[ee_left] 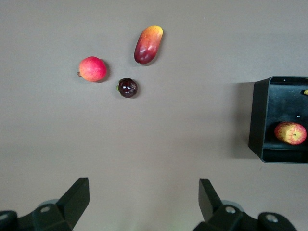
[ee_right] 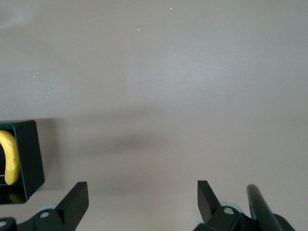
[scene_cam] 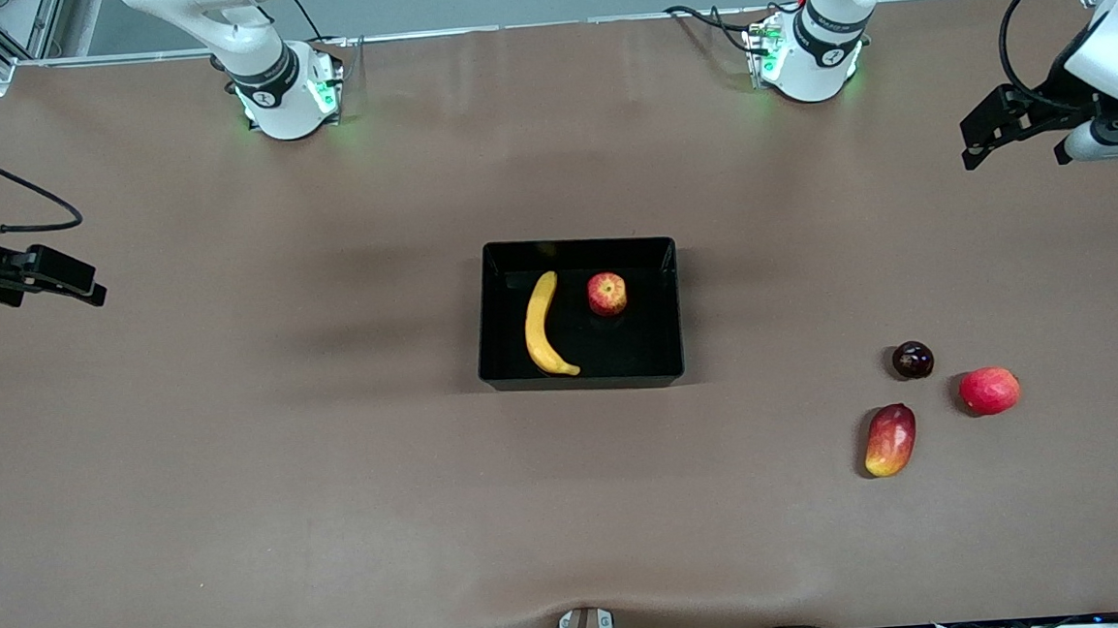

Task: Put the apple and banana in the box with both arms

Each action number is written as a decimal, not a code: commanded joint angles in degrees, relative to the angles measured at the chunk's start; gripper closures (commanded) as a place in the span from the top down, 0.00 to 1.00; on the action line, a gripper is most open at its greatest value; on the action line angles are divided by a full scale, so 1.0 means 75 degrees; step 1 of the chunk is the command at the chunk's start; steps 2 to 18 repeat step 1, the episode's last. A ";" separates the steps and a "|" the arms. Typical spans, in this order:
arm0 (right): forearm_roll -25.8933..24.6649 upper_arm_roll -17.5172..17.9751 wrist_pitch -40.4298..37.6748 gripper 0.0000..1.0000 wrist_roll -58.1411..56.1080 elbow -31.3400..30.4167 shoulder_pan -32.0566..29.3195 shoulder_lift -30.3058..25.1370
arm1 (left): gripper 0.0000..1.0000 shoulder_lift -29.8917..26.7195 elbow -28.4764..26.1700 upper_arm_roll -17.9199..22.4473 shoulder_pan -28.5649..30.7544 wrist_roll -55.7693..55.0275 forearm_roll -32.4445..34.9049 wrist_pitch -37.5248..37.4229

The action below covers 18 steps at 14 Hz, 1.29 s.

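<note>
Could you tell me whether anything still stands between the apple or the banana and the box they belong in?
Nothing visible does: the apple and the banana already lie inside the box, side by side. The left gripper and right gripper hang open and empty over the table's two ends.

Both arms are glossy white, built of rounded segments joined by black bands that carry a small white mark. Each rises from a white base lit green at the rim (the glow spills onto the brown bench), with black cables trailing beside it. The left gripper is matte black and angular under a white wrist housing looped with black cable. The right gripper is black too, its wedge-shaped jaws studded behind the tips with round silver screws.
</note>
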 commanded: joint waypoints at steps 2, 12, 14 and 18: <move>-0.0058 0.0033 -0.0081 1.00 0.0238 -0.0026 -0.0042 -0.0124 | 1.00 0.0075 0.0169 -0.0011 0.0078 0.0095 -0.0085 -0.0055; -0.0058 0.0033 -0.0081 1.00 0.0238 -0.0026 -0.0042 -0.0124 | 1.00 0.0075 0.0169 -0.0011 0.0078 0.0095 -0.0085 -0.0055; -0.0058 0.0033 -0.0081 1.00 0.0238 -0.0026 -0.0042 -0.0124 | 1.00 0.0075 0.0169 -0.0011 0.0078 0.0095 -0.0085 -0.0055; -0.0058 0.0033 -0.0081 1.00 0.0238 -0.0026 -0.0042 -0.0124 | 1.00 0.0075 0.0169 -0.0011 0.0078 0.0095 -0.0085 -0.0055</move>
